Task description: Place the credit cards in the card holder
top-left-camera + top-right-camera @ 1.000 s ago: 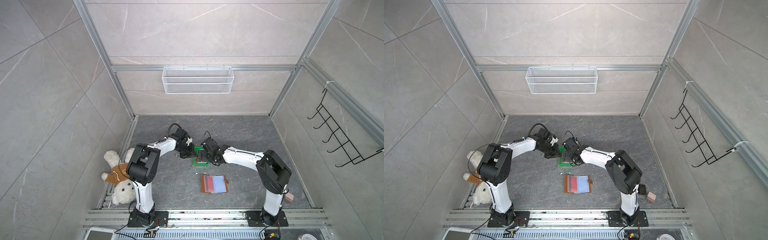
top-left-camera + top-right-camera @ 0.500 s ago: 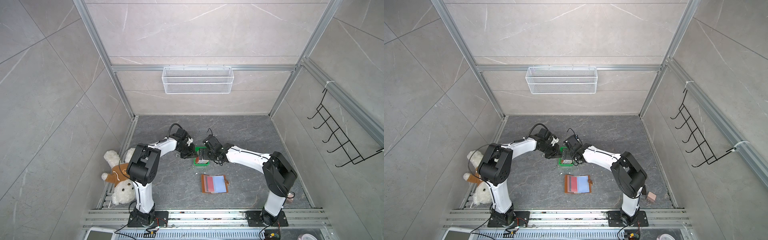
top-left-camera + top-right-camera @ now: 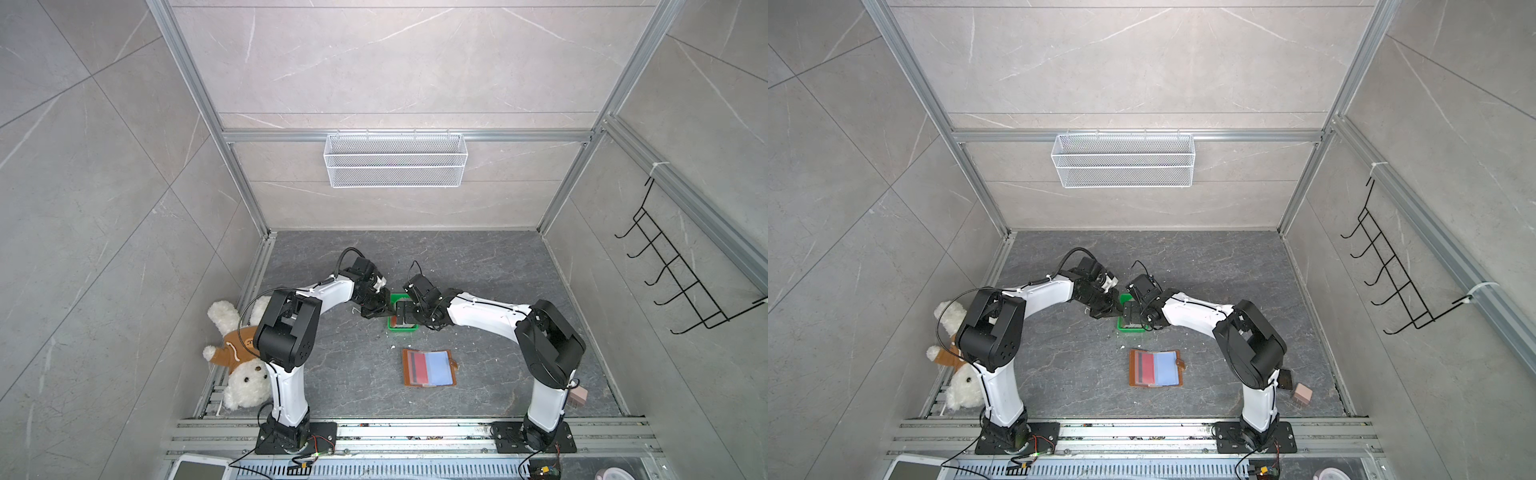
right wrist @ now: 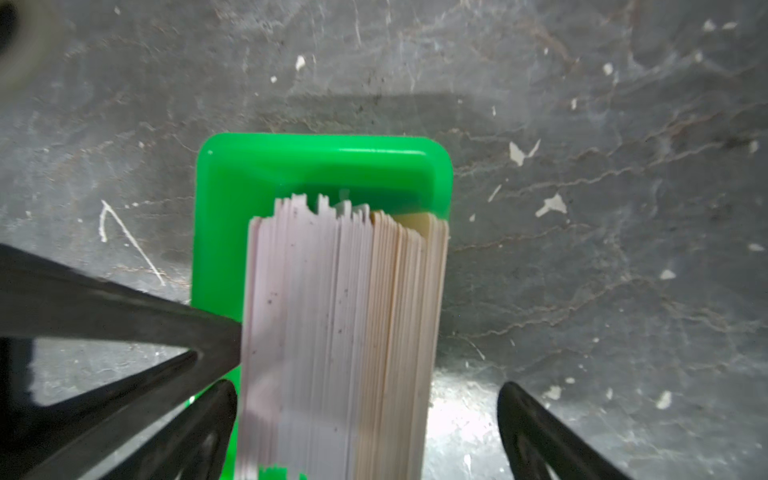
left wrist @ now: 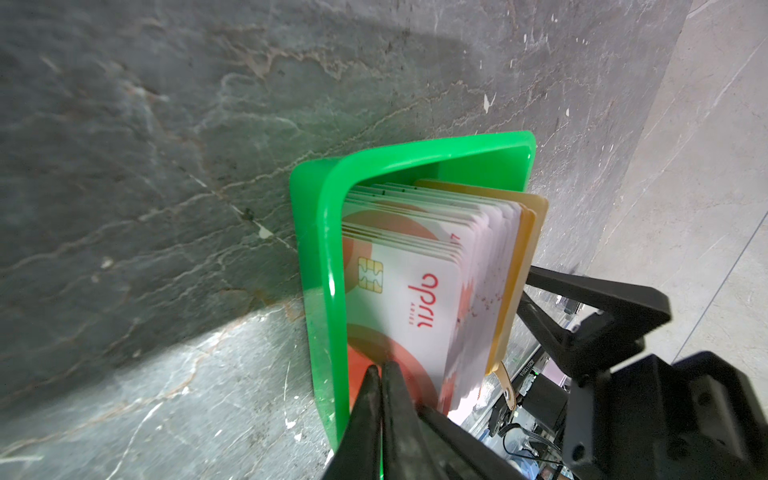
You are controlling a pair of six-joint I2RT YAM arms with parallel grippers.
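Your left gripper [image 5: 380, 370], tips together, presses the front of the credit cards [image 5: 415, 291] in the green tray [image 5: 320, 249]; your right gripper [image 4: 368, 399] straddles them, jaws apart. Likely the picking step: peel one free for the card holder [image 3: 428, 368], open at the tray's six o'clock.

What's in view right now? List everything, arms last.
credit cards: one stack, whitish-pink with red-orange blots, on edge in the tray
green tray: one, green, on the grey surface between the pincers
card holder: one, tan-brown with bluish sleeves, lying open nearer the arm bases
teddy bear: one, white with brown top, beside the left arm
wire basket: one, white, on the back wall
hook rack: one, black, on the right wall
small block: one, pinkish, by the right arm's base
left pincer: black, shut, tips in the tray against the stack
right pincer: black, open, straddling the stack
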